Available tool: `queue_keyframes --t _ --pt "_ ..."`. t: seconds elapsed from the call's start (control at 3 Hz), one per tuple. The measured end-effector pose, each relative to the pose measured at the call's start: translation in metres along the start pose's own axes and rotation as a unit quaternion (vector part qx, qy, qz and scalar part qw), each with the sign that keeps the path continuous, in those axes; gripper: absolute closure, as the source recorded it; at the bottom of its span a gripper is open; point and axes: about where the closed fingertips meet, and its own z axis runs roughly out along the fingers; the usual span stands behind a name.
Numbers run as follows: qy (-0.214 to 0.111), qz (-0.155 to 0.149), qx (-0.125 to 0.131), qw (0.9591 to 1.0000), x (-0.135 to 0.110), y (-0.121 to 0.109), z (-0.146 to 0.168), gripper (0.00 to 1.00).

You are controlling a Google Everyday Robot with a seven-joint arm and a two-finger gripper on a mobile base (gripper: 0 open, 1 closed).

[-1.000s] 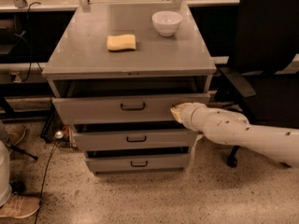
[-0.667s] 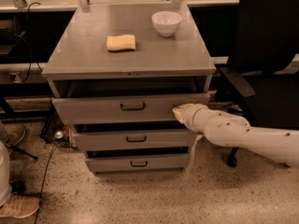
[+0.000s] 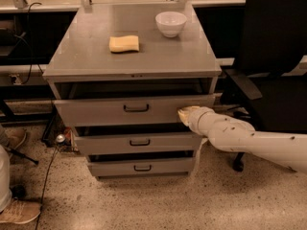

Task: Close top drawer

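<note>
The top drawer point(image 3: 96, 110) is the widest grey front of the grey cabinet, with a small dark loop handle point(image 3: 136, 108) at its centre. It stands pulled out a little, with a dark gap above it. My gripper point(image 3: 184, 114) comes in from the right on a white arm point(image 3: 249, 140) and its tip rests against the right end of the top drawer's front, right of the handle.
Two narrower drawers, the middle one point(image 3: 105, 143) and the bottom one point(image 3: 110, 167), also stand slightly open. A yellow sponge point(image 3: 124, 43) and a white bowl point(image 3: 171, 23) sit on the cabinet top point(image 3: 86, 56). A black office chair point(image 3: 273, 71) stands right. A shoe point(image 3: 19, 211) is at lower left.
My gripper stays at the right end of the top drawer's front, shifted very slightly. The drawer's gap looks about the same.
</note>
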Motion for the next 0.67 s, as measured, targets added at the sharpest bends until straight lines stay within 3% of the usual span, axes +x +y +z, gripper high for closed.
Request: queue_keyframes --t 0.33,0.67 --pt "-0.009 0.002 -0.004 1.0 -0.004 0.0017 0.0063 1.0" --pt "0.005 0.0 -0.007 1.0 -0.0012 0.0061 -0.0022 1.0"
